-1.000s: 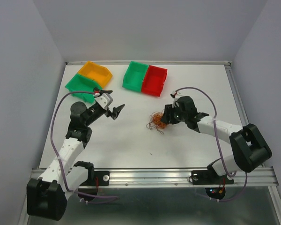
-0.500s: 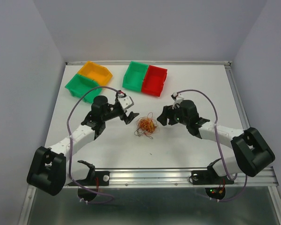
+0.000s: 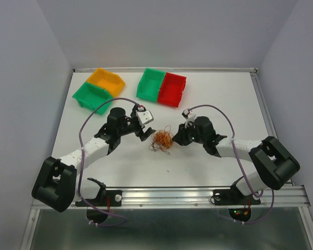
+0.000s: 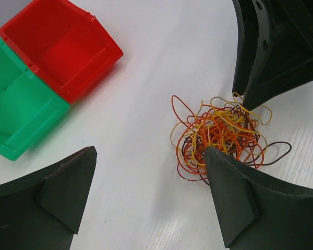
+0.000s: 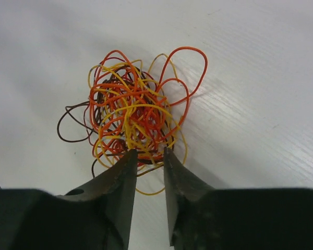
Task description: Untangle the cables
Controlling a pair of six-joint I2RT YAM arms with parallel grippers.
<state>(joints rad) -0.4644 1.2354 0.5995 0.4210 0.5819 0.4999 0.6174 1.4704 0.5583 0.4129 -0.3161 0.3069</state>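
Nothing has been freed yet: the cables (image 3: pixel 161 139) are left as one knotted clump at the middle of the desk (image 3: pixel 224 99). The left claw (image 4: pixel 148 156) is spread wide beside it. The right claw (image 5: pixel 149 152) is narrowed at its edge; whether strands are pinched cannot be told.

Quick headcount, all sitting on one table (image 3: pixel 219 104). Four little bins: two green, the left green bin (image 3: pixel 92 97) and the right green bin (image 3: pixel 150 84), plus one orange bin (image 3: pixel 107 79) and one red bin (image 3: pixel 173 88). Two robot arms, so two grippers, the left gripper (image 3: pixel 144 130) and the right gripper (image 3: pixel 176 137), with two black fingers on each. Two thick lilac leads, the left arm lead (image 3: pixel 81 143) and the right arm lead (image 3: pixel 214 106). Exactly one clump of the cables (image 3: pixel 161 139), and I count four wire colours in it: red, orange, yellow, dark brown. How many separate wires, no idea, way too knotted.
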